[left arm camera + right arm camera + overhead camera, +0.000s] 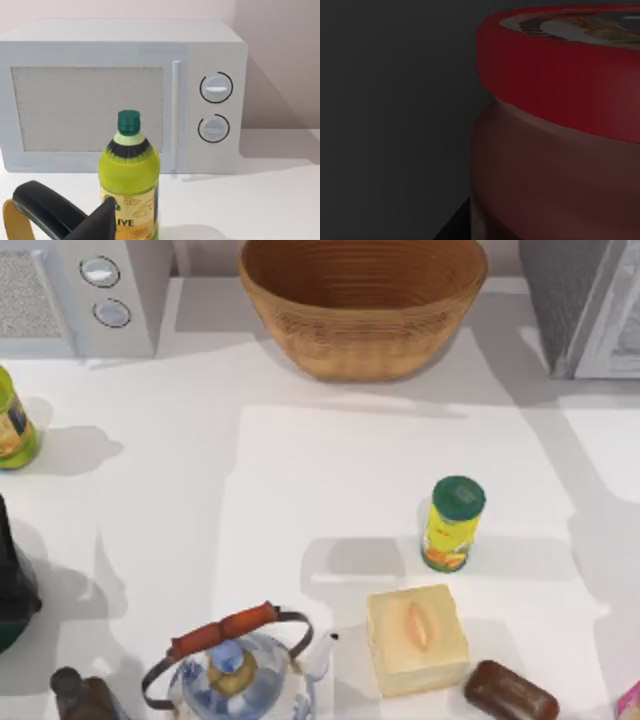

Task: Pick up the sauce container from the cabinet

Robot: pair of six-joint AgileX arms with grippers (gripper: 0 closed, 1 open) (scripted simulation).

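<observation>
Where dim, sauce container (560, 125) looms, seemingly near right end effector

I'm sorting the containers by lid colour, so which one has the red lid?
The sauce container, close up in the right wrist view, has a red lid. The yellow can and the yellow-green bottle both have green caps.

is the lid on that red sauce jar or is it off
On. In the right wrist view the red lid sits atop the sauce container, closing its mouth.
</observation>
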